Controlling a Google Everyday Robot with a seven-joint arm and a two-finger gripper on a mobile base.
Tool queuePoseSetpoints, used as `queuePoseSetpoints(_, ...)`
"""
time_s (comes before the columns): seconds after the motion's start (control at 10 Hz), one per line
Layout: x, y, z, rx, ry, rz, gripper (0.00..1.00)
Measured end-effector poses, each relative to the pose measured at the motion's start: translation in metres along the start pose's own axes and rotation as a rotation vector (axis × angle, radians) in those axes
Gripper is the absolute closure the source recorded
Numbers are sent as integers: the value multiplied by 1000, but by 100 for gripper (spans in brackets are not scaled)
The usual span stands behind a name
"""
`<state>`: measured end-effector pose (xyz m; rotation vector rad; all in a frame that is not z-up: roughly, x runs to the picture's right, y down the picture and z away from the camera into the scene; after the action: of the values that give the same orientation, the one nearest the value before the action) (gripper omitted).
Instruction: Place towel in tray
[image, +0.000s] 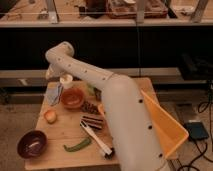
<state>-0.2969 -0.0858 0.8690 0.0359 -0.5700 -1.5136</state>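
Observation:
A grey-blue towel (54, 94) lies crumpled on the far left of the wooden table (60, 131). The orange tray (167, 129) stands tilted at the table's right edge, mostly behind my arm. My white arm sweeps from the lower right up to a bend at the upper left. The gripper (50, 75) hangs down from that bend, just above the towel's far end and left of a white cup (66, 81). It is partly hidden against the dark background.
An orange bowl (72, 98) sits right of the towel. An orange fruit (50, 116), a purple bowl (32, 144), a green pepper (77, 145), a dark snack bar (92, 122) and a white utensil (98, 141) lie in front. Shelving runs behind the table.

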Motion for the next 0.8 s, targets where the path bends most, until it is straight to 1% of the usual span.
queuePoseSetpoints(0.1,2,-3,5,-15,0,-35,35)
queuePoseSetpoints(0.3,-5,-13,15,-12,-16,-59,35)
queuePoseSetpoints(0.4,-9,-14,22,-13,-21,-64,35)
queuePoseSetpoints(0.6,-18,-28,39,-15,-28,-71,35)
queuePoseSetpoints(0.7,-23,-39,48,-25,-23,-74,35)
queuePoseSetpoints(0.8,-25,-38,53,-38,-17,-72,35)
